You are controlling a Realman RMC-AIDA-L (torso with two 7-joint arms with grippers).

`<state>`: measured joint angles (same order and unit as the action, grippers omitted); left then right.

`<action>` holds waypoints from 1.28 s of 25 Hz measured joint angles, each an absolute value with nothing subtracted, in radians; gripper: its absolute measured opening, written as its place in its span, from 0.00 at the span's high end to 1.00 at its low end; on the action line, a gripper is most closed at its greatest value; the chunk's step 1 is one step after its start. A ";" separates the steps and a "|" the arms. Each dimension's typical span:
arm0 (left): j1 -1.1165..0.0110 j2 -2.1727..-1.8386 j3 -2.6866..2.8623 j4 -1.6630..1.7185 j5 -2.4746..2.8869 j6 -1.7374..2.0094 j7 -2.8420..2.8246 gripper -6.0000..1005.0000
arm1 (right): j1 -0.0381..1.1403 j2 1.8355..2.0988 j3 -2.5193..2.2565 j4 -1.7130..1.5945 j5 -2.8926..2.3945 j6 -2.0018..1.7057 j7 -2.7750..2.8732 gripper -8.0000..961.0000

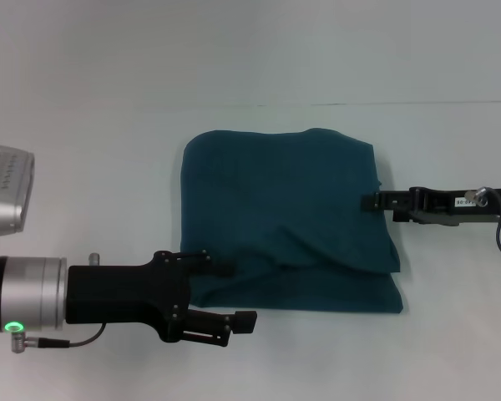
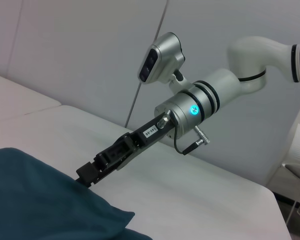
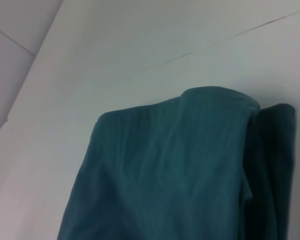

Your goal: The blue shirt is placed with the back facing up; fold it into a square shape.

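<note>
White table [image 1: 83, 167] holds folded blue shirt [image 1: 288, 217]; left end effector [image 1: 234, 294] open, right end effector's grip unclear.

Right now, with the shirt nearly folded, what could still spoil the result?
The left tool, open at the blue shirt's near left corner, might drag that edge on pulling back and undo the fold. The right tool touches the right edge and could snag it. The top layer lies rumpled, short of the lower edge, so the square may stay uneven.
</note>
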<state>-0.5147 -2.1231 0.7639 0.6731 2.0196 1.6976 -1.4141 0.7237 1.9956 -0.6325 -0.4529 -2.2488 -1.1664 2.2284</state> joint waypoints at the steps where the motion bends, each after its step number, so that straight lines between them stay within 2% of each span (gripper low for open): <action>1: -0.515 -2.124 0.764 0.671 2.020 1.695 -1.414 0.07 | 0.722 1.996 -0.634 -0.452 -2.249 -1.163 2.228 0.09; 16: -0.523 -2.129 0.765 0.668 2.014 1.629 -1.419 0.07 | 0.719 2.008 -0.656 -0.451 -2.246 -1.166 2.218 0.10; 26: -0.526 -2.134 0.766 0.669 2.013 1.626 -1.420 0.07 | 0.713 2.008 -0.657 -0.455 -2.248 -1.169 2.226 0.24; 32: -0.535 -2.134 0.765 0.663 2.012 1.621 -1.420 0.07 | 0.719 2.008 -0.659 -0.457 -2.249 -1.169 2.219 0.49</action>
<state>-0.5346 -2.1339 0.7654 0.6635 2.0124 1.6210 -1.4204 0.7192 2.0077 -0.6591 -0.4567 -2.2488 -1.1691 2.2193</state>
